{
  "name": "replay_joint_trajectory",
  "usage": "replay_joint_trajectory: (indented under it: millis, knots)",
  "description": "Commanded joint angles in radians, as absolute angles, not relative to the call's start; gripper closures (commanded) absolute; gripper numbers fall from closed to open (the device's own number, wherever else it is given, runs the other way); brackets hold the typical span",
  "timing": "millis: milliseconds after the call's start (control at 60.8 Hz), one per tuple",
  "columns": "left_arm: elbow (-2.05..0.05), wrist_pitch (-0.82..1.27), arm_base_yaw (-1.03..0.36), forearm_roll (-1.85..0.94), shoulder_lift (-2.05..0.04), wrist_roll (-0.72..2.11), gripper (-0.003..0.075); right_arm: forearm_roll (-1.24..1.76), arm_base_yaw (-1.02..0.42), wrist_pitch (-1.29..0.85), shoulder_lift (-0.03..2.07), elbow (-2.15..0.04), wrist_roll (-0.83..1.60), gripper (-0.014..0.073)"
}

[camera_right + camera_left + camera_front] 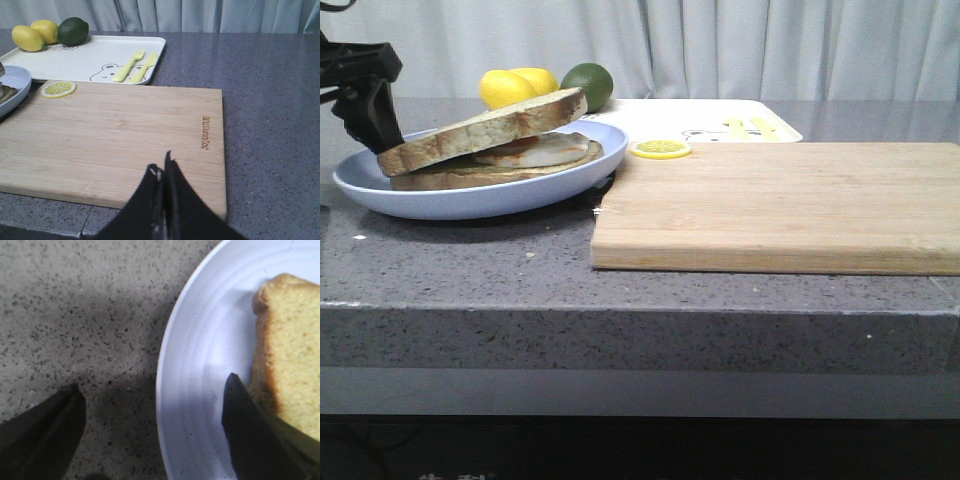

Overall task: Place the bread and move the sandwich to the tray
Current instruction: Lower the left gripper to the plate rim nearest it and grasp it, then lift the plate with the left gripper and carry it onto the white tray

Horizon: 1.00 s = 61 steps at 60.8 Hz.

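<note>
Grey speckled table [470,270], curtains [720,45] behind; plate [440,195] holds the sandwich [490,145], bread [485,128] on top; left gripper [152,432] apart, right gripper [162,172] together

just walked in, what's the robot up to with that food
The bread already lies tilted on top of the egg, closing the sandwich on the blue plate. The left gripper is open, straddling the plate's rim. The right gripper is shut above the cutting board. The tray holds no plate yet.

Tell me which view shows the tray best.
The right wrist view: the tray shows nearly whole, with its bear print. The front view catches only a thin strip behind the cutting board; the left wrist view shows none.
</note>
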<state>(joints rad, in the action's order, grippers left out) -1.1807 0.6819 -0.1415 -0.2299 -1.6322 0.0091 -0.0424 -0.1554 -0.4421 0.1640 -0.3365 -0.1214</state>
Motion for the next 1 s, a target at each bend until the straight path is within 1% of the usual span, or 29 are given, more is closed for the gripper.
replay_joint_trajectory:
  millis: [0,181,263,313,362,444,461,494,510,527,774,988]
  knots:
    - [-1.213,0.658,-0.149,-0.251,-1.617,0.0,0.0177,-0.05,-0.152,-0.358,0.171,-0.364,-0.123,0.0652]
    - [-1.213,0.664,-0.149,-0.255,-1.631,0.0,0.0181,-0.05,-0.152,-0.359,0.171,-0.364,-0.123,0.0652]
    - [-1.213,0.667,-0.149,-0.255,-1.633,0.0,0.0243,-0.05,-0.152,-0.359,0.171,-0.364,-0.123,0.0652]
    - [-1.213,0.67,-0.149,-0.255,-1.633,0.0,0.0308,-0.05,-0.152,-0.359,0.171,-0.364,-0.123,0.0652]
    - [-1.213,0.675,-0.149,-0.255,-1.633,0.0,0.0418,-0.05,-0.152,-0.359,0.171,-0.364,-0.123,0.0652]
    - [-1.213,0.677,-0.149,-0.255,-1.633,0.0,0.0572,-0.05,-0.152,-0.359,0.171,-0.364,-0.123,0.0652]
    - [-1.213,0.679,-0.149,-0.255,-1.633,0.0,0.0618,-0.05,-0.152,-0.359,0.171,-0.364,-0.123,0.0652]
    - [-1.213,0.679,-0.149,-0.255,-1.633,0.0,0.0678,-0.05,-0.152,-0.359,0.171,-0.364,-0.123,0.0652]
    - [-1.213,0.679,-0.149,-0.255,-1.633,0.0,0.072,-0.05,-0.152,-0.359,0.171,-0.364,-0.123,0.0652]
    - [-1.213,0.681,-0.149,-0.255,-1.633,0.0,0.0743,-0.05,-0.152,-0.359,0.171,-0.364,-0.123,0.0652]
    - [-1.222,0.713,-0.145,-0.297,-1.622,0.007,0.074,-0.05,-0.152,-0.359,0.171,-0.364,-0.123,0.0652]
    - [-1.338,0.807,-0.099,-0.388,-1.602,0.007,0.074,-0.05,-0.152,-0.36,0.171,-0.364,-0.123,0.0652]
